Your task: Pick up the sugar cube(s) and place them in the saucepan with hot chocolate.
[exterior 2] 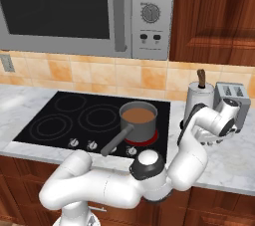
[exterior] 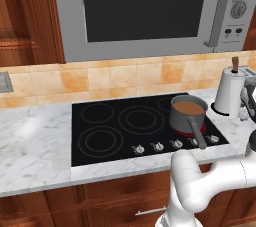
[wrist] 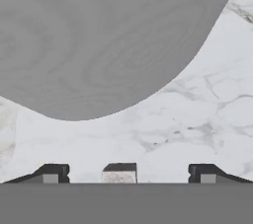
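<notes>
1. Gripper (wrist: 126, 173) spread wide, low over the marble counter (wrist: 207, 109); sugar cube (wrist: 119, 173) between the fingertips (wrist: 52, 173), not yet pinched.
2. Risk: closing off-centre could nudge the small cube aside or squeeze it out.
3. Grey toaster just beyond; could be bumped on lifting.
4. Saucepan (exterior 2: 138, 120) well apart on the cooktop (exterior 2: 60, 120); long carry, possible drop.

A kitchen: black cooktop (exterior: 135, 126), microwave (exterior: 145, 11) above, marble counter (exterior: 30, 146).
</notes>
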Tool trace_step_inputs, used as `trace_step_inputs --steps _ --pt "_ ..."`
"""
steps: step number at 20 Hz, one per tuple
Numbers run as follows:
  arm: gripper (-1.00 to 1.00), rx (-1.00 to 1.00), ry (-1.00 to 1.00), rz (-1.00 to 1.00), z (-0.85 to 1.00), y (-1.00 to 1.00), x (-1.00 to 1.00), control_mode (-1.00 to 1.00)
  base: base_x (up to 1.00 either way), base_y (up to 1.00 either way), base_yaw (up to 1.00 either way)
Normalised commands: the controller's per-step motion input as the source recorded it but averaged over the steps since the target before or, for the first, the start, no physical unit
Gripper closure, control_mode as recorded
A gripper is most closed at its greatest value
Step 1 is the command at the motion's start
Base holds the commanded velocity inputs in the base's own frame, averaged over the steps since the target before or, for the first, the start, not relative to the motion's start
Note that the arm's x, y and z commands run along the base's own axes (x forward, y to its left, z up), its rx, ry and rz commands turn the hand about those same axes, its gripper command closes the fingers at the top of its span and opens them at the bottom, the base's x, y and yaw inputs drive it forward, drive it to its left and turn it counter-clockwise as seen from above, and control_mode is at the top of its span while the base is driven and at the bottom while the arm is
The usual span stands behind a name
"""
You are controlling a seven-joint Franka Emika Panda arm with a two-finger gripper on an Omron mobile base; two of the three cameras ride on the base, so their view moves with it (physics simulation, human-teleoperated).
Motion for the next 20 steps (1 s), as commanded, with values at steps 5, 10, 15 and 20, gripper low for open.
trace_step_inputs --steps 5,10,15,20 --pt "1.00 0.01 0.06 0.00 -0.38 -0.09 -0.27 -1.00 0.00 0.00 0.00" --pt "1.00 0.02 0.01 0.00 -0.29 -0.19 -0.30 -1.00 0.00 0.00 0.00" --pt "1.00 0.00 0.00 0.00 -0.04 -0.06 -0.17 -1.00 0.00 0.00 0.00" --pt "1.00 0.02 -0.08 0.01 0.43 0.00 -0.57 -1.00 0.00 0.00 0.00"
